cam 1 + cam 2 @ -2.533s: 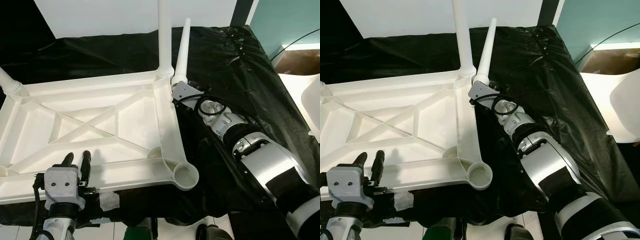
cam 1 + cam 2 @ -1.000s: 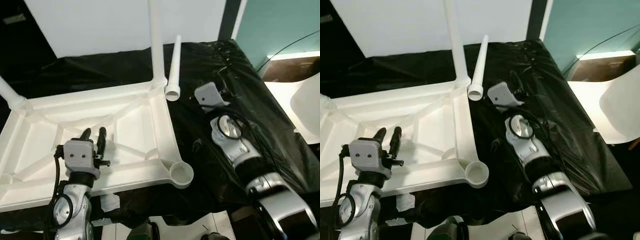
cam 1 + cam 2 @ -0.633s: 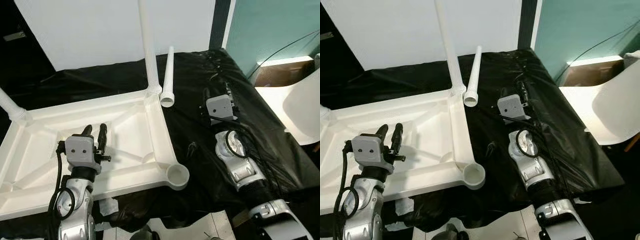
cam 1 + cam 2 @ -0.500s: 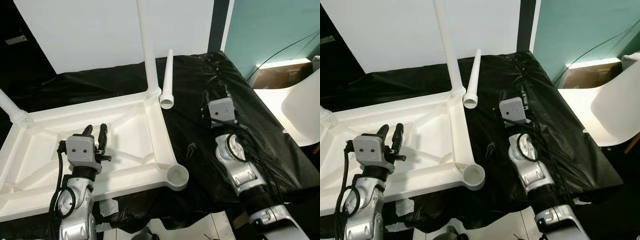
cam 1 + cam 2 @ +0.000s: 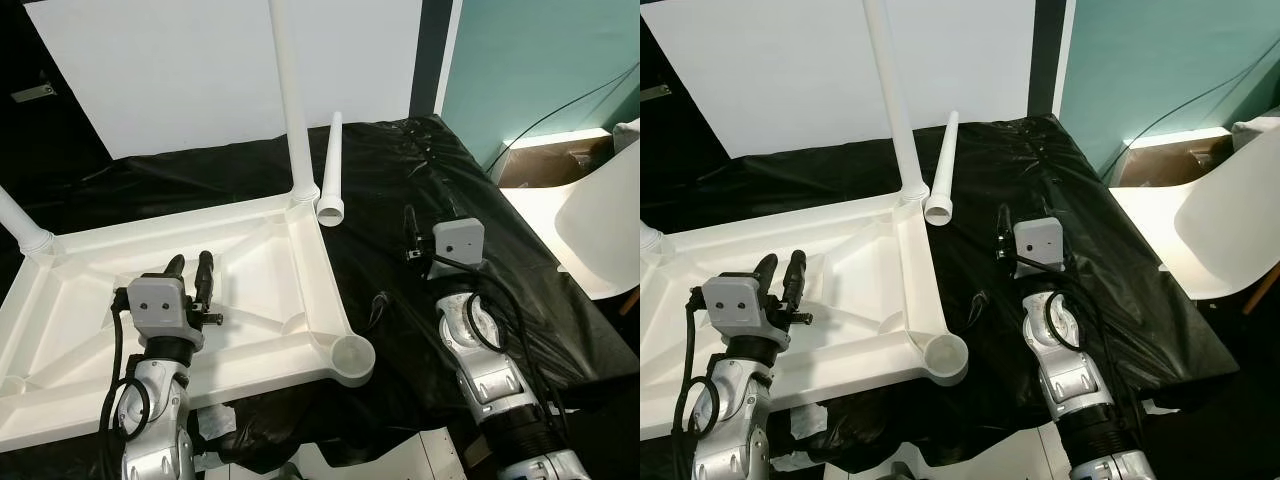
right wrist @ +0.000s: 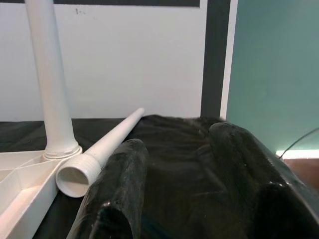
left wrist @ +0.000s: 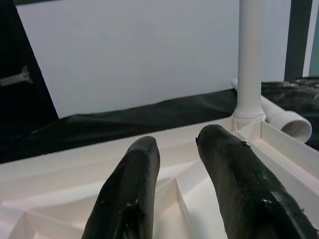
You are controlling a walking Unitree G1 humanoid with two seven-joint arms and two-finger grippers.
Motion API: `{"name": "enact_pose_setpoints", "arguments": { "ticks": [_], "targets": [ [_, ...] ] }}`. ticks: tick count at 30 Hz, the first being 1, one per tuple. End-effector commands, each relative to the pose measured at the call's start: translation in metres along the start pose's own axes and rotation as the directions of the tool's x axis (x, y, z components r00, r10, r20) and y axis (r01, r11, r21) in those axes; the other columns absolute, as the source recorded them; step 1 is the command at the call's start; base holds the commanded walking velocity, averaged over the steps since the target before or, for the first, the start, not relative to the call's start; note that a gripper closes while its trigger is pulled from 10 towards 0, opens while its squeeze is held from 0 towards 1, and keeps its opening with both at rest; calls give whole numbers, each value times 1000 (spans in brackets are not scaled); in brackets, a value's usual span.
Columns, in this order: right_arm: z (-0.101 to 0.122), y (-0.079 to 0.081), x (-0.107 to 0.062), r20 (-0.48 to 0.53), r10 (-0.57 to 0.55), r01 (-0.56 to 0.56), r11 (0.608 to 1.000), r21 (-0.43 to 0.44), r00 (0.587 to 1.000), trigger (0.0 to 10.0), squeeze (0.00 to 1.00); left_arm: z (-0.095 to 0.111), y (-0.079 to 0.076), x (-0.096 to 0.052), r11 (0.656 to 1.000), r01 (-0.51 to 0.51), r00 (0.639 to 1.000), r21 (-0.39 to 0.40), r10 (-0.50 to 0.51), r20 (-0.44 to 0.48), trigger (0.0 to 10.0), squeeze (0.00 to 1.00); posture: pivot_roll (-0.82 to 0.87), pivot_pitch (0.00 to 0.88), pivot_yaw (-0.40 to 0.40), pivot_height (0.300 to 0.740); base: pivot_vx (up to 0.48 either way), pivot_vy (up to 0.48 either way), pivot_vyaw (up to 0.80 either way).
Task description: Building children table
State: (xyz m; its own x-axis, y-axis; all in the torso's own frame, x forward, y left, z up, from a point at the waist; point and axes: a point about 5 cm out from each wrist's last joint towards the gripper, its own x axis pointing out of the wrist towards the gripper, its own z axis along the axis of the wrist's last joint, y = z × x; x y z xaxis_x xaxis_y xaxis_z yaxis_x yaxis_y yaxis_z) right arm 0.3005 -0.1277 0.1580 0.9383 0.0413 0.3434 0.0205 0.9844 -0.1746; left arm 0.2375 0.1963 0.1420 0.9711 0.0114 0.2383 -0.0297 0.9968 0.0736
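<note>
Lying loose on the black plastic sheet (image 5: pixel 520 280), the detached white table leg (image 5: pixel 330 165) sits ahead of the right gripper (image 6: pixel 192 164) and toward the upturned tabletop (image 5: pixel 250 270), its long axis running away from the robot, open socket end nearest. That gripper, empty with fingers apart, is clearly farther away than the left gripper (image 5: pixel 190 270), which hovers empty and parted over the tabletop's ribs. 1 mounted leg (image 5: pixel 287 100) is cut off at the top; the empty corner socket (image 5: pixel 347 357) faces up.
</note>
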Motion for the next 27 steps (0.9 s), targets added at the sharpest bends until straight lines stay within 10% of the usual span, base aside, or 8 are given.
{"name": "enact_pose_setpoints", "arguments": {
  "ticks": [1, 27],
  "targets": [
    [1, 0, 0, -9, 2, -1, 999, 35, 1000, 10000, 0, 0, 7, -2, 992, -125, 992, -13, 125, -2, 10000, 0, 39, 0, 81, 740, 0, 0, 0],
    [3, -1, 15, -20, 116, -114, 992, 60, 993, 10000, 0, -2, 3, -5, 991, -133, 991, 14, 133, 2, 10000, 0, 58, 0, 27, 740, 0, 0, 0]
  ]
}}
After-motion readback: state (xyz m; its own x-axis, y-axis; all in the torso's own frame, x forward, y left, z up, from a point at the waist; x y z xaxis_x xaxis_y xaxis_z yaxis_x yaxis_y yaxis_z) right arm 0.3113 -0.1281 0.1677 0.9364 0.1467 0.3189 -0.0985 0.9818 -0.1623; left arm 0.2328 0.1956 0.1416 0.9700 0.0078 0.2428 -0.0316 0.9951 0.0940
